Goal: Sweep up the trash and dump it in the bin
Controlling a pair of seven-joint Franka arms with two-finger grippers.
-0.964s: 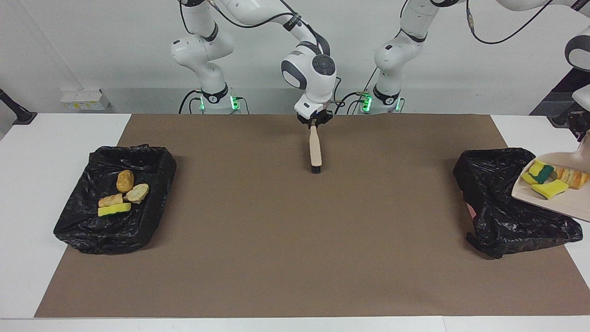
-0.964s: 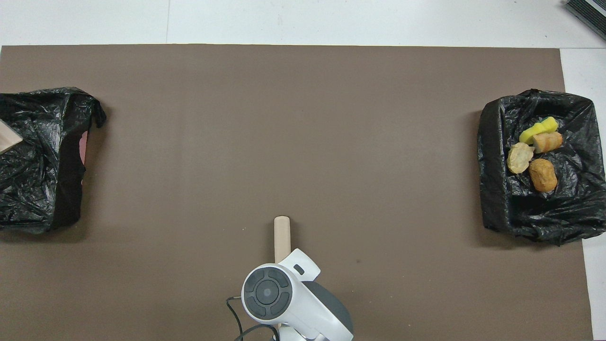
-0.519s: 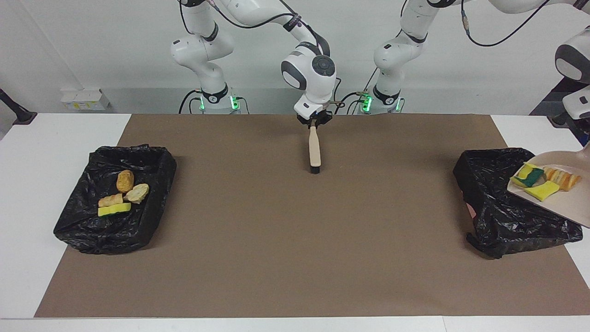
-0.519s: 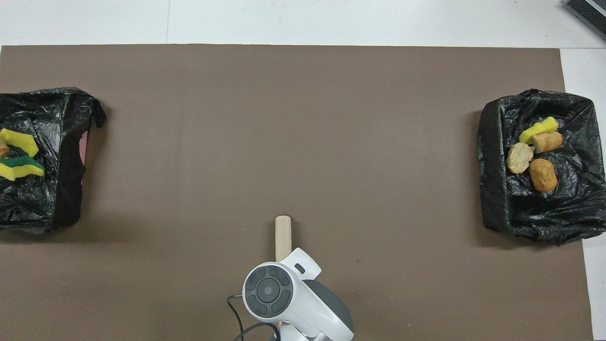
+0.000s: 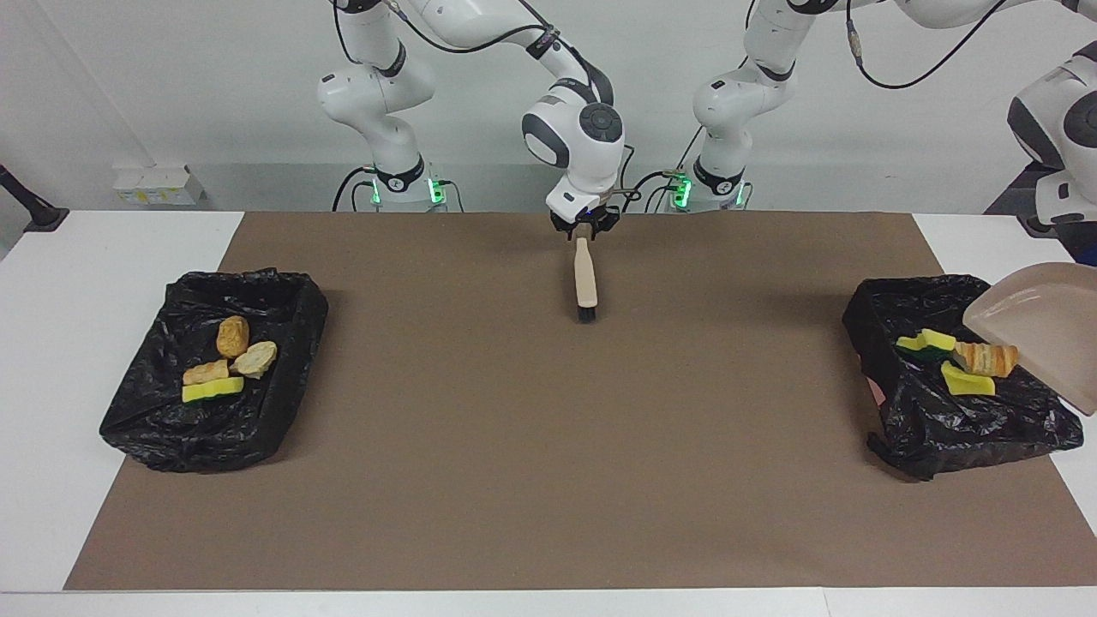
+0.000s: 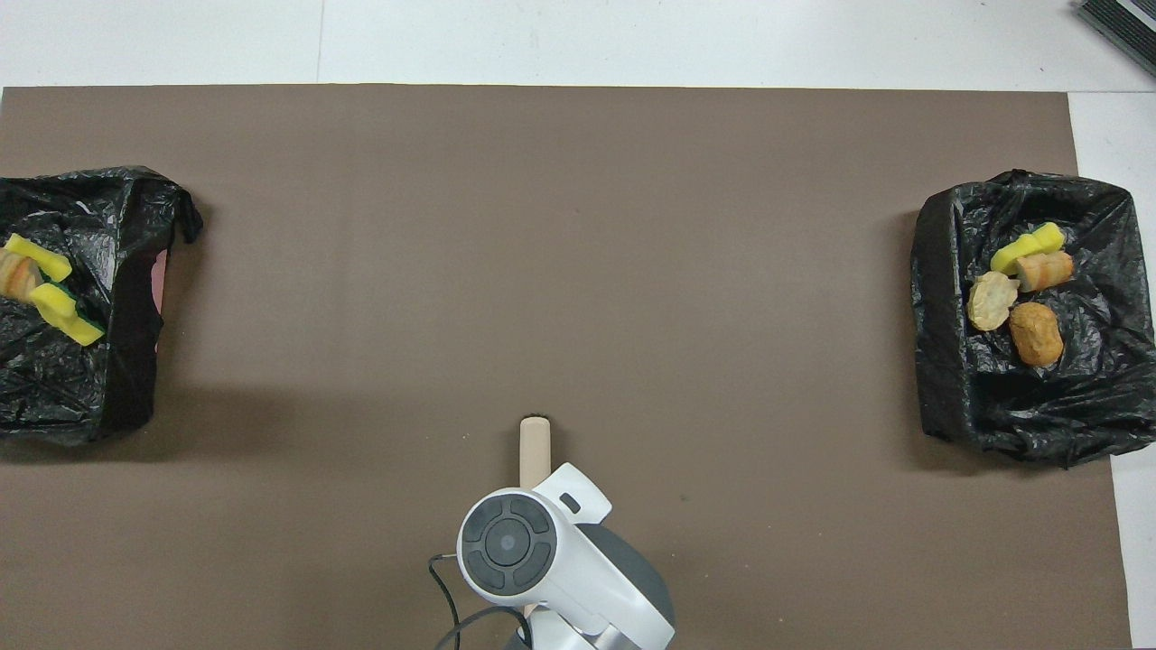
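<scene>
- Trash (image 5: 986, 358) from this load, two yellow-green sponge bits and one tan bread-like chunk, lies inside the black-lined bin (image 5: 908, 411) at the left arm's end of the table.
- We see four more scraps already in the second bin (image 5: 146, 420) at the right arm's end, and none on the brown mat (image 5: 548, 446).
- We see the beige dustpan (image 5: 1028, 326) tipped steeply over the first bin, apparently empty. The left gripper is out of sight and clenched on the dustpan.
- We see the right gripper (image 5: 584, 227) at the handle end of the brush (image 5: 586, 278), which is upright over the mat, bristles down. We cannot tell whether it grips or has released.
- To finish the dump well, we would hold the pan's lip over the bin until nothing clings. We would then lift it clear without snagging the bag.
</scene>
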